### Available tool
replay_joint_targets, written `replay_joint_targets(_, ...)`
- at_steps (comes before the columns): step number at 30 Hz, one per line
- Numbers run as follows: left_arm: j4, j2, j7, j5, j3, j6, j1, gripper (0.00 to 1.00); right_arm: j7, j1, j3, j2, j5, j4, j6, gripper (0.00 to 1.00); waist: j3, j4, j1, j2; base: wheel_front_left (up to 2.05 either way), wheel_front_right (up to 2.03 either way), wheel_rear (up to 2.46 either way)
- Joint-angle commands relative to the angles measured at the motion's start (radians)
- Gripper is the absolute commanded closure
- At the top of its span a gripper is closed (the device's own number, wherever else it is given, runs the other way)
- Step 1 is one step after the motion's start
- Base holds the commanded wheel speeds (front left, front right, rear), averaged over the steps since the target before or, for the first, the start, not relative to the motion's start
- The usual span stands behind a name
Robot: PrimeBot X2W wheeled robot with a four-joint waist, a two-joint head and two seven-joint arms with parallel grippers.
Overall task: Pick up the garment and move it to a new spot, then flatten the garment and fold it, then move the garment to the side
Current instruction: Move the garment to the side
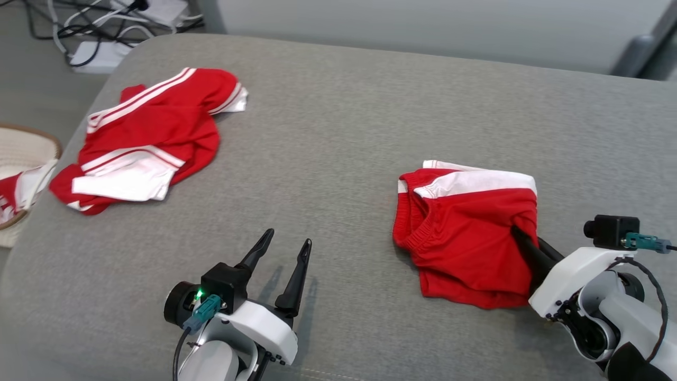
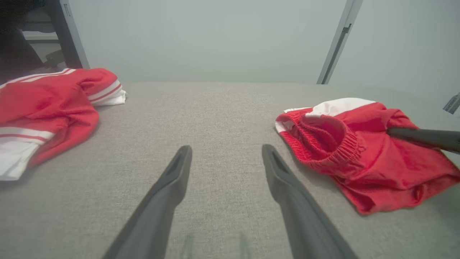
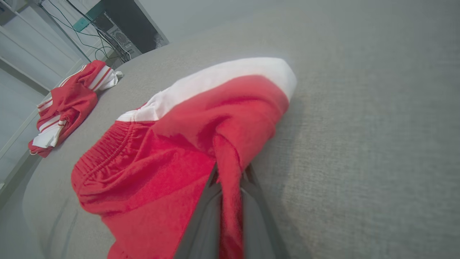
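On the right half of the grey cushion [image 1: 338,132], the red shorts [image 1: 465,238] lie in a compact bundle: white panel at the far side, elastic waistband [image 1: 420,233] facing left. They look already folded, so my read is we're at the move-aside step, though the lower layers are hidden and I can't confirm how neat the fold is.

Right gripper [image 1: 521,237]: fingers [image 3: 253,219] clamped on a thin pinched ridge of red fabric at the shorts' right edge, with cloth sandwiched between them in the right wrist view. Left gripper [image 1: 289,237]: fingers [image 2: 169,187] spread wide, holding nothing, poised over bare cushion near the front edge, well apart from the shorts.

Handling: light, limp knit with no stiffness. A single-point pinch on one layer would likely peel that layer up and let the fold fall open on a lift. A better hold takes all layers at the edge, or the waistband — thicker, ribbed, less slip. A low drag across the cushion should keep the stack together better than a high lift, but the textured upholstery could snag the bottom layer.

Second red garment [image 1: 148,137] sits crumpled at the far left, near a basket [image 1: 31,140] off the cushion's edge — keep the shorts apart from it
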Motion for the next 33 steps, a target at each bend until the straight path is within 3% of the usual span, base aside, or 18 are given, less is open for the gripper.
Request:
replay_joint_targets(1,-0.018,0.008,-0.006,0.019,0.041,-0.005,-0.032,0.00,-0.023,0.024,-0.005,-0.020,0.001,-0.001,0.000,1.00,-0.014,-0.058,0.0000,0.0000,0.00,0.00,0.00)
replay_joint_targets(10,-0.020,0.008,-0.006,0.041,0.079,-0.020,-0.044,0.00,-0.034,0.033,-0.026,-0.016,-0.007,0.005,0.000,1.00,-0.005,-0.264,0.0000,0.0000,0.00,0.00,0.00)
replay_joint_targets(20,-0.018,0.008,-0.006,0.067,0.104,-0.029,-0.042,0.00,-0.036,0.058,-0.024,0.008,-0.005,-0.001,0.000,1.00,0.003,-0.429,0.0000,0.0000,0.00,0.00,0.00)
replay_joint_targets(27,-0.014,0.009,-0.006,0.090,0.124,-0.039,-0.044,0.00,-0.037,0.066,-0.017,0.014,-0.006,-0.012,0.000,1.00,0.028,-0.501,0.0000,0.0000,0.00,0.00,0.00)
replay_joint_targets(33,-0.010,0.009,-0.006,0.102,0.118,-0.049,-0.065,0.00,-0.037,0.010,-0.004,-0.012,-0.049,0.015,0.000,1.00,0.076,-0.504,0.0000,0.0000,0.00,0.00,0.00)
